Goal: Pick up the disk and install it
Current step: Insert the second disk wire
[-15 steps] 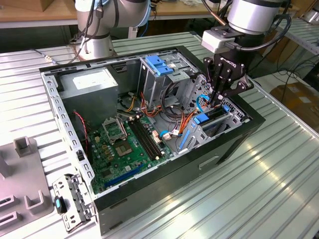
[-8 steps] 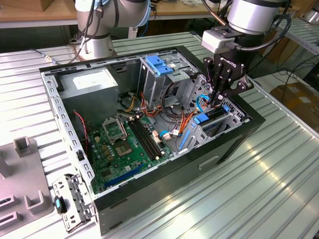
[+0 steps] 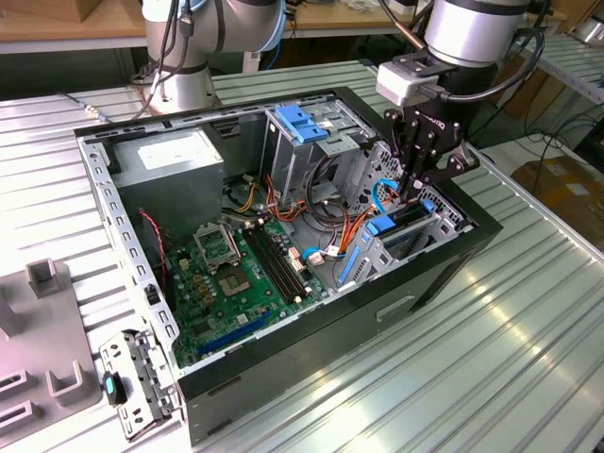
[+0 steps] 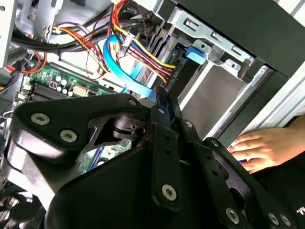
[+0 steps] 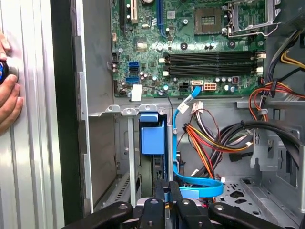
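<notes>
Where the cage [image 3: 373, 257] sits right of centre in the exterior view, hangs over it with the hand [image 3: 418, 184], fingers drawn nearly together, seemingly pinching the top edge of the disk [image 3: 398, 225]. Lies directly beneath the fingers, standing on edge, partway into the cage slot, long axis along the slot toward the frame's lower left.

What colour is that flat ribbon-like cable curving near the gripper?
Light blue cable; clearest in the first wrist view.
</notes>
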